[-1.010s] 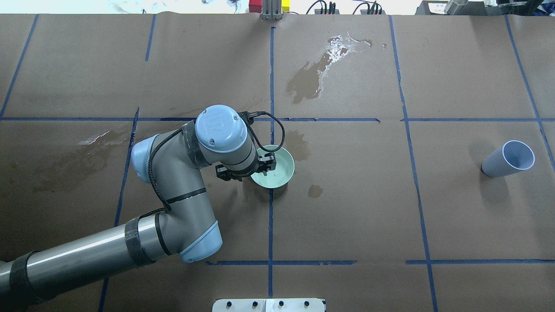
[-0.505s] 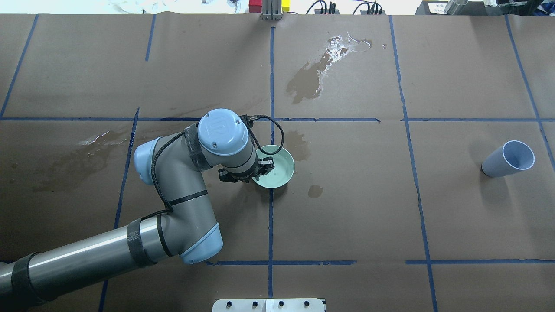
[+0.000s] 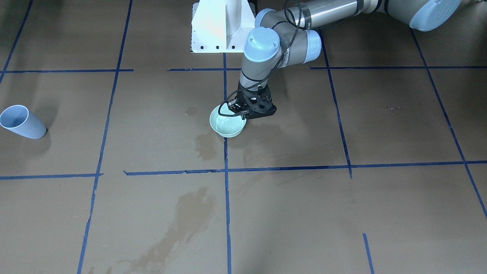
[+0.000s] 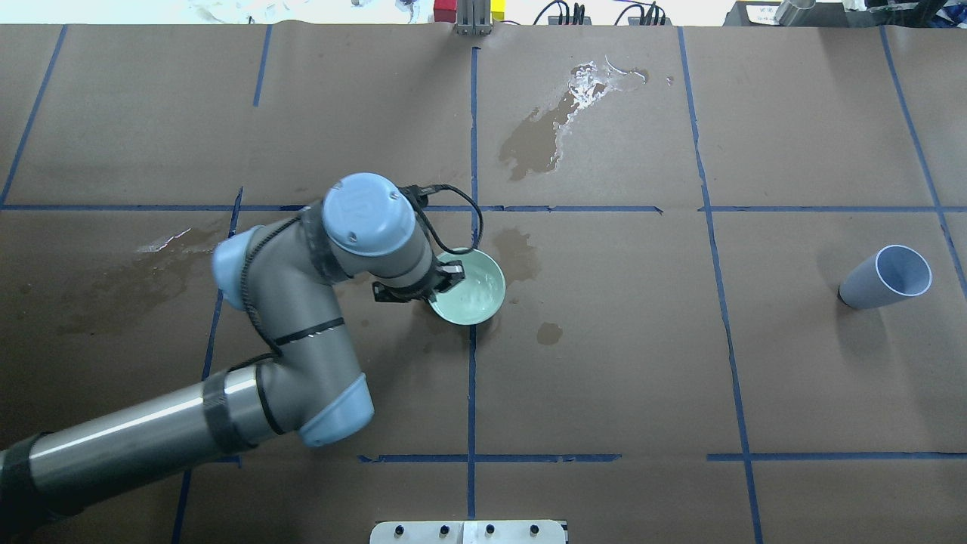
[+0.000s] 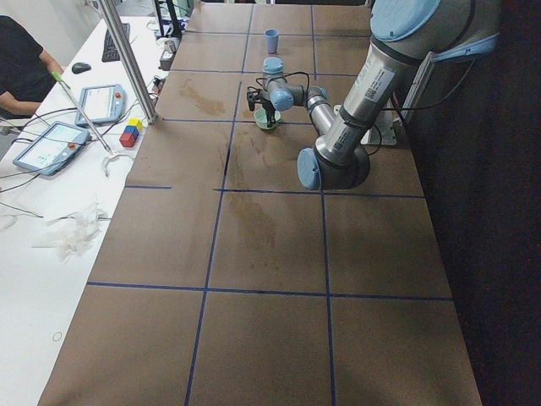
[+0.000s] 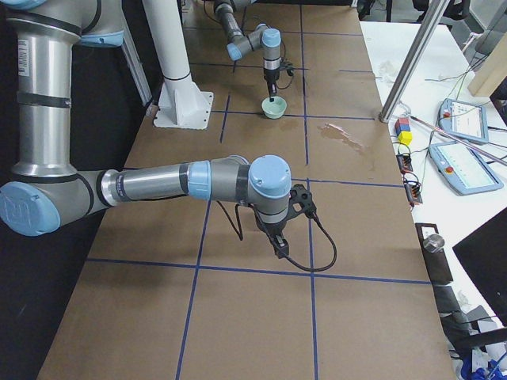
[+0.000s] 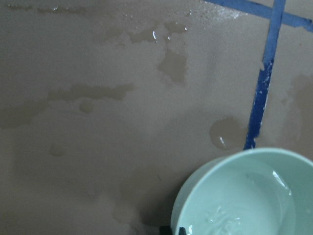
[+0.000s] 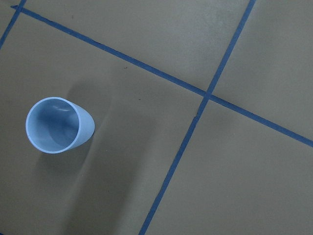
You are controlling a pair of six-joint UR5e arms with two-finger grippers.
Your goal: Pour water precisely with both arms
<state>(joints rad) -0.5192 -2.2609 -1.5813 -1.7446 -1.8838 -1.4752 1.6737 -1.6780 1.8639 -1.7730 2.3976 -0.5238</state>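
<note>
A mint-green bowl [image 4: 470,301] stands near the table's middle, on a blue tape line. Water [image 4: 480,287] lies in it as a glossy, rippled sheen, also seen in the left wrist view [image 7: 244,205]. My left gripper [image 4: 447,276] is shut on the bowl's near-left rim; the front view shows it [image 3: 243,112] at the bowl [image 3: 227,123]. A light blue cup [image 4: 885,276] stands far right, alone, and looks empty in the right wrist view [image 8: 56,125]. My right gripper [image 6: 277,236] shows only in the exterior right view, low over the table; I cannot tell if it is open.
Wet patches darken the brown paper: a large one [image 4: 555,125] at the back, one [image 4: 521,253] beside the bowl, a small spot [image 4: 549,332]. The white pedestal [image 3: 222,26] is in front of the bowl. Tablets, cables and coloured blocks [image 5: 131,133] lie beyond the table's edge.
My left wrist has swung left, and the bowl has shifted slightly left with it. The water in the bowl now ripples more.
</note>
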